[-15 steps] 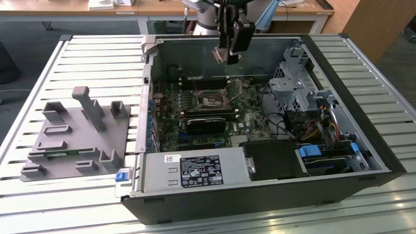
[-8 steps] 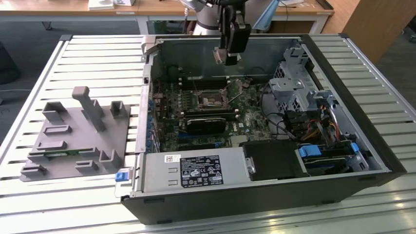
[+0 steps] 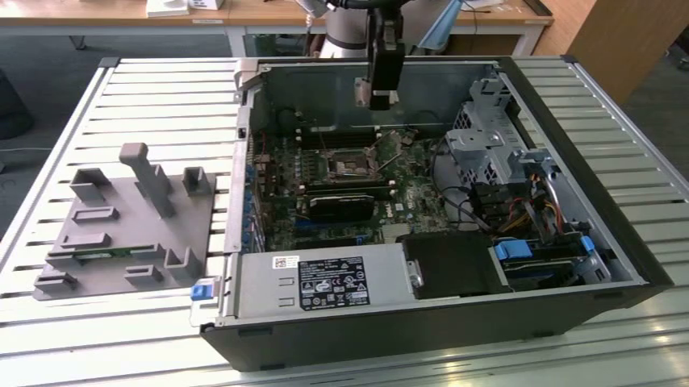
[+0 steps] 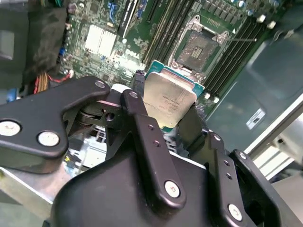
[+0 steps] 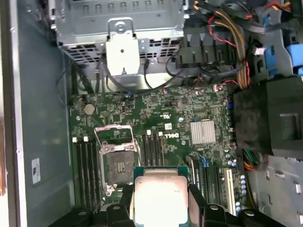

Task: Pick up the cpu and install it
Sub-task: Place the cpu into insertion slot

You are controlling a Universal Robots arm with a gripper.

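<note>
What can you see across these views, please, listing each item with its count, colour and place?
cpu: one, silvery with a green rim, held above the motherboard.
socket: one, dark with a metal frame, on the motherboard, empty.
motherboard: one, green, inside the case.
heatsink: one, silver, on the motherboard.
case: one, black, lying open on the table.
power supply: one, grey, at the case's near edge in the exterior view.
fixture tray: one, grey, on the table at the exterior view's left.
table: one, pale, slatted, under the case.
gripper: one, black, shut on the cpu.
</note>
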